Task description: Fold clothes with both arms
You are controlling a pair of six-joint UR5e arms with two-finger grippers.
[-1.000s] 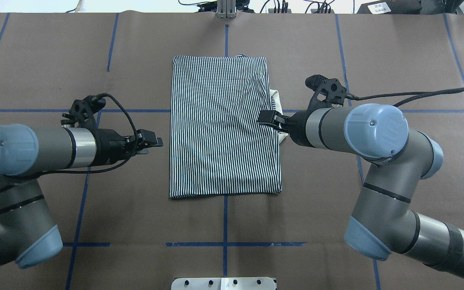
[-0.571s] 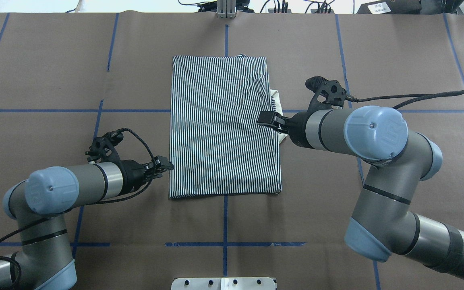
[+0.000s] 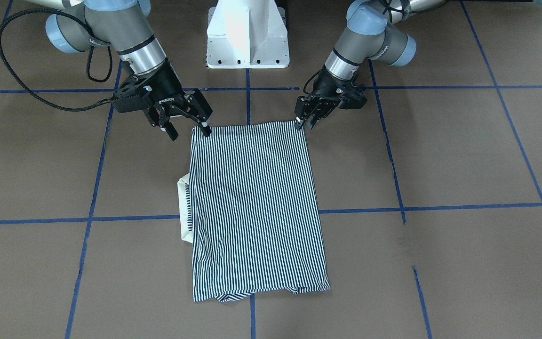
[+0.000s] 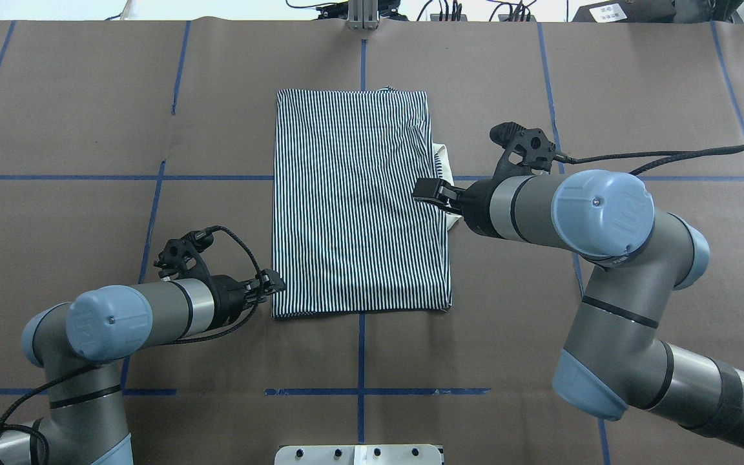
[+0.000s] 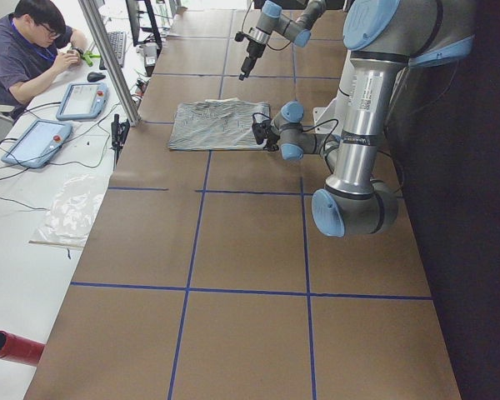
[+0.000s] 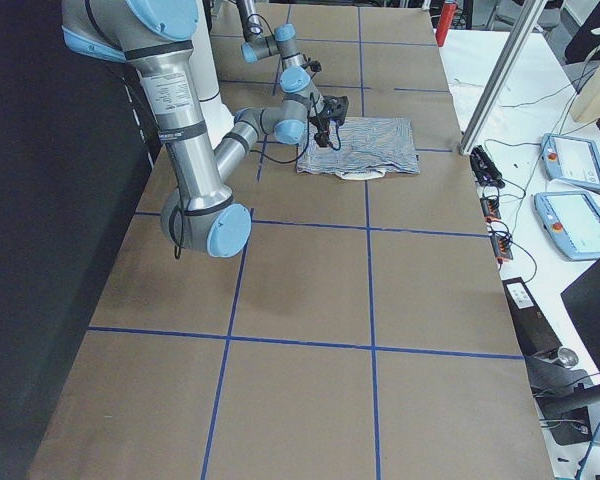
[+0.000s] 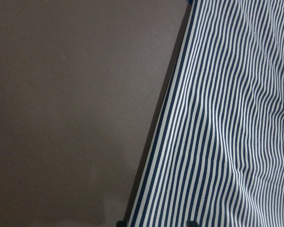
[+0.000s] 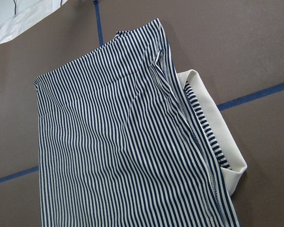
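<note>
At the shirt's edge nearest the robot, the left gripper (image 3: 304, 126) has its fingers slightly parted, straddling a corner without gripping it. Over the other corner, the right gripper (image 3: 189, 133) is spread wide and holds nothing, with ROBOTIQ lettering (image 3: 165, 100) on its body. The striped polo shirt (image 3: 257, 207) lies folded in a rectangle mid-table (image 3: 440, 165), its cream collar (image 3: 185, 207) poking out on the robot's right.

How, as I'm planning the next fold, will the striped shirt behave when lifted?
Probably floppy: the shirt lies flat in thin layers, so a lifted edge would likely sag. Layers may slip apart; the cream collar already pokes out one side.
</note>
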